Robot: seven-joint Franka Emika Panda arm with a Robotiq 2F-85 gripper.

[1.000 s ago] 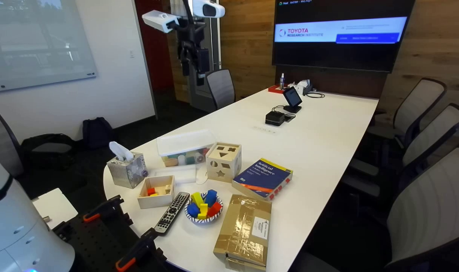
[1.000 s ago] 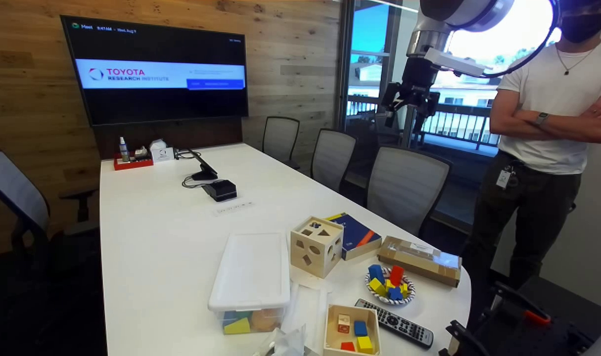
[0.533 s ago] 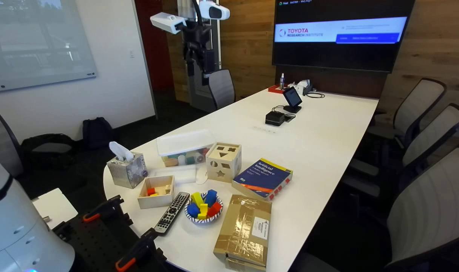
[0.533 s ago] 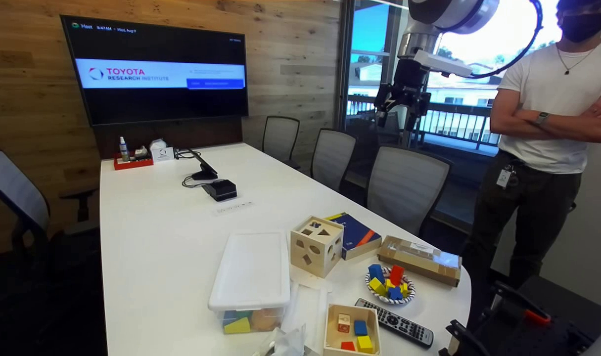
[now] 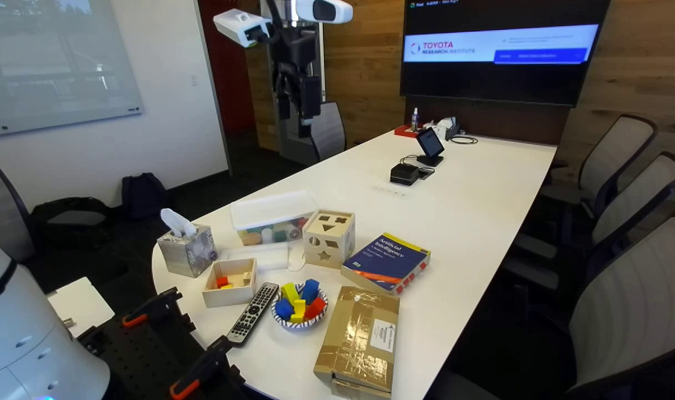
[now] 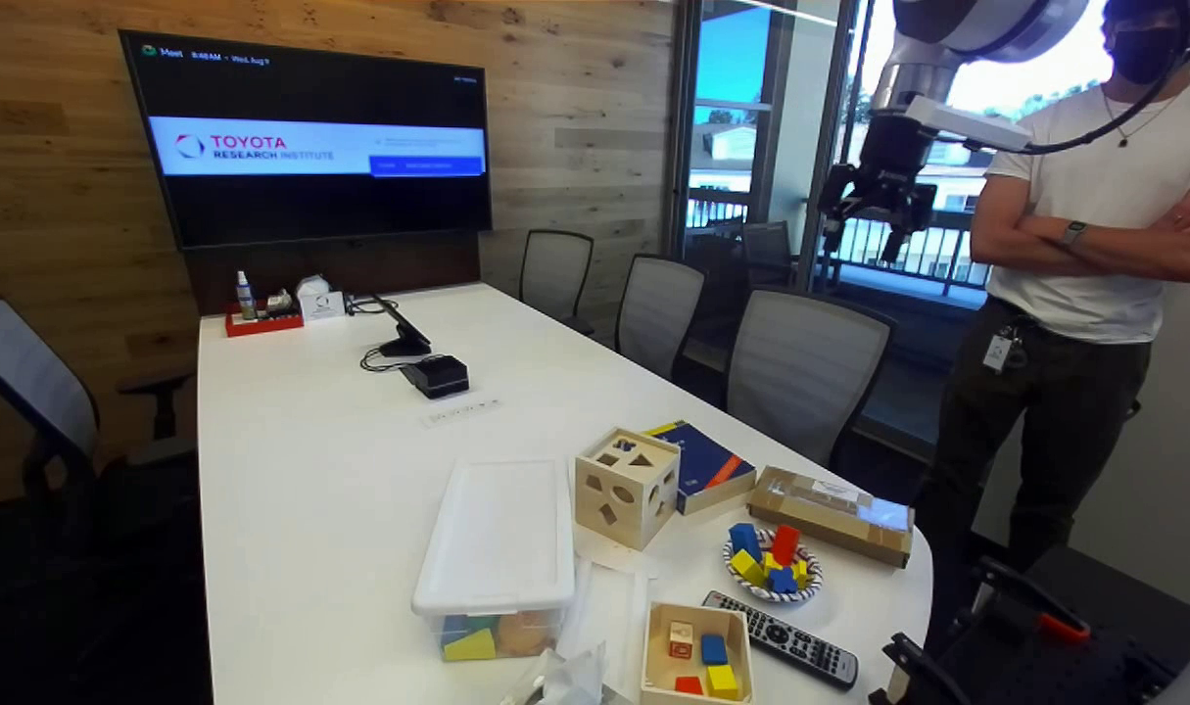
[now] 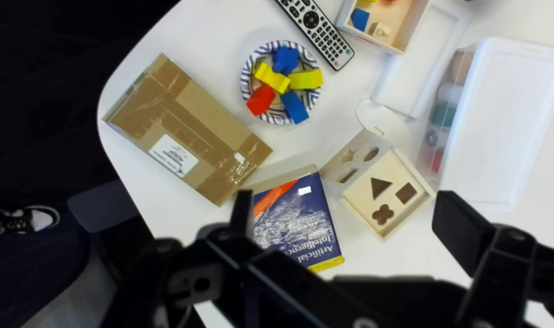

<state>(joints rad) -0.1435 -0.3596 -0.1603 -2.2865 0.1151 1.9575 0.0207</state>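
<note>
My gripper (image 7: 347, 216) is open and empty, high above the white table, touching nothing. It shows in both exterior views (image 5: 295, 121) (image 6: 863, 243). In the wrist view, the blue Artificial Intelligence book (image 7: 299, 223) and the wooden shape-sorter cube (image 7: 402, 209) lie below, between the fingers. The cube's top has triangle, square and clover holes. A blue-and-white patterned bowl (image 7: 247, 82) holds several red, yellow and blue blocks. A taped cardboard box (image 7: 204, 118) lies beside the book. A remote control (image 7: 324, 34) lies between the bowl and an open wooden box (image 7: 413, 27) with a few blocks.
A lidded clear plastic bin (image 6: 501, 539) stands beside the cube. A tissue box (image 5: 187, 253) stands near the table's rounded end. A small black device (image 5: 405, 174) and a tablet stand (image 5: 430, 145) are farther along. Chairs (image 6: 805, 362) line the table; a person (image 6: 1094, 215) stands behind the arm.
The open gripper has moved sideways at the same height. In an exterior view it first shifts a little left, then clearly right. The things on the table have not moved.
</note>
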